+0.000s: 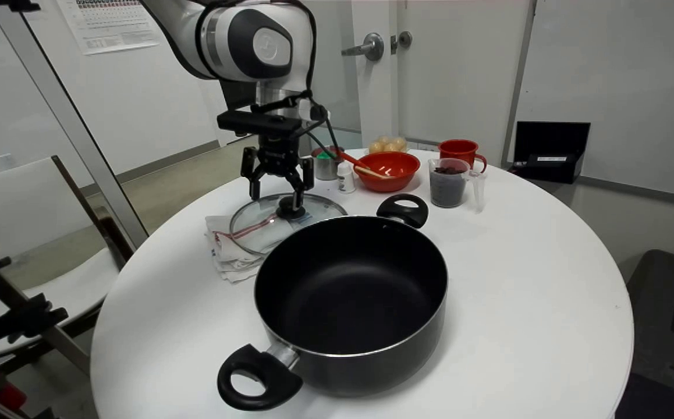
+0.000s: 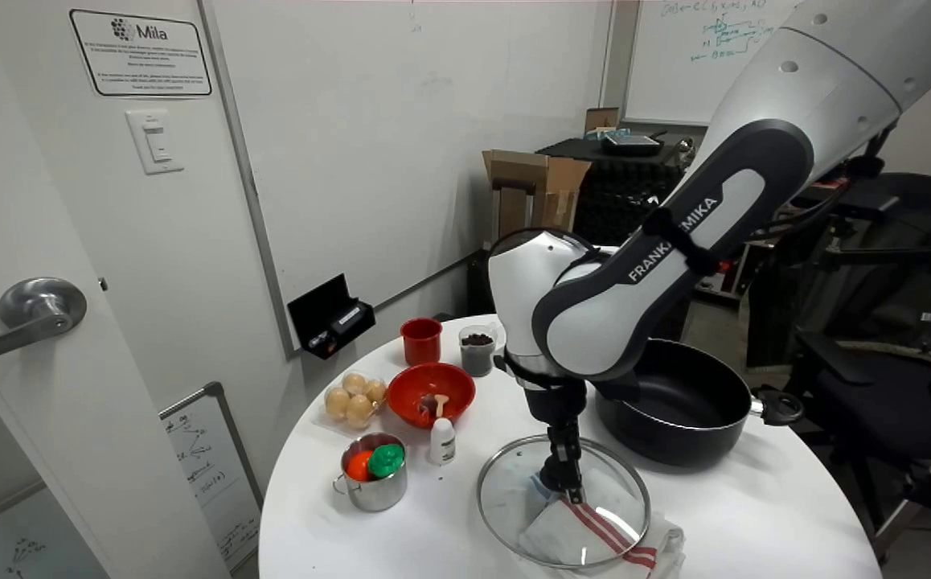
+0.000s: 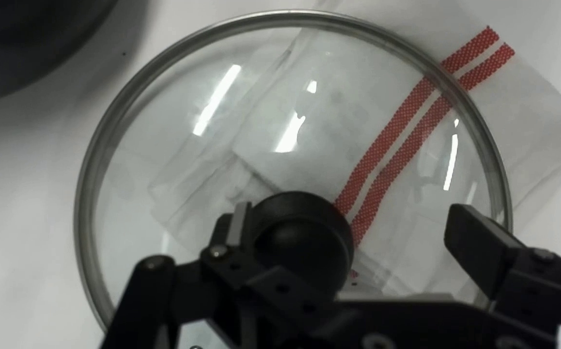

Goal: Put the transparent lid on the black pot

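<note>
In both exterior views, a round white table (image 1: 523, 302) is seen. The robot arm (image 2: 650, 265) is extended over it, its wrist bent downward. The wide black pot (image 1: 351, 285) is set upright on the table. The glass lid (image 3: 271, 145) is laid just beside the pot, apart from it, and partly over a folded, red-striped cloth (image 3: 527, 111) that can be seen through the glass. The hand (image 1: 276, 199) is held low over the lid, pointed down; its fingers (image 3: 479, 247) are spread wide and nothing is gripped.

Nearby, a red bowl (image 1: 386, 185) is placed, with a pack of eggs (image 2: 354, 398) just beside it. Near the bowl are found a small steel saucepan (image 2: 379, 494), a clear measuring jug (image 1: 447, 189) with dark contents, a red mug (image 1: 458, 150) and a white bottle (image 2: 442, 442). Inside the saucepan, an orange thing (image 2: 359, 466) and a green thing (image 2: 386, 461) are held. In the wrist view the lid's black knob (image 3: 300, 237) is seen between the fingers, close to one and well apart from the other; whether the close one is touched cannot be told.
</note>
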{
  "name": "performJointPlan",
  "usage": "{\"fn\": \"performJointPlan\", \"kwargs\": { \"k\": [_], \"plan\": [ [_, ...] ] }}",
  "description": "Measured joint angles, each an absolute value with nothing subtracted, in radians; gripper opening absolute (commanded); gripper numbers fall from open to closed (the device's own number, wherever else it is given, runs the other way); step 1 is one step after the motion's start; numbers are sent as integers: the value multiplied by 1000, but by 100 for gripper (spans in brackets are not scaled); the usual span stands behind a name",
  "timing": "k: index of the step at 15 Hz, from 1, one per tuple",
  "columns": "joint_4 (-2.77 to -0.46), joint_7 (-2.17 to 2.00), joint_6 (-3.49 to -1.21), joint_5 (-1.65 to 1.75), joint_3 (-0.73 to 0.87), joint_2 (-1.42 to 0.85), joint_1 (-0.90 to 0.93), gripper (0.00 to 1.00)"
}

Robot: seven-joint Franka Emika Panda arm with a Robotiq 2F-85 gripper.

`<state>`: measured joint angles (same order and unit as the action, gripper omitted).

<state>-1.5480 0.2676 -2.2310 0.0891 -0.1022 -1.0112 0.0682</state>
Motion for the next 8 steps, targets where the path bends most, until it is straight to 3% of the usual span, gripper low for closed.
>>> {"fn": "performJointPlan", "kwargs": {
  "k": [8],
  "plan": [
    [-1443,268,-2192,89,-89,-1079,67,100]
  ]
}}
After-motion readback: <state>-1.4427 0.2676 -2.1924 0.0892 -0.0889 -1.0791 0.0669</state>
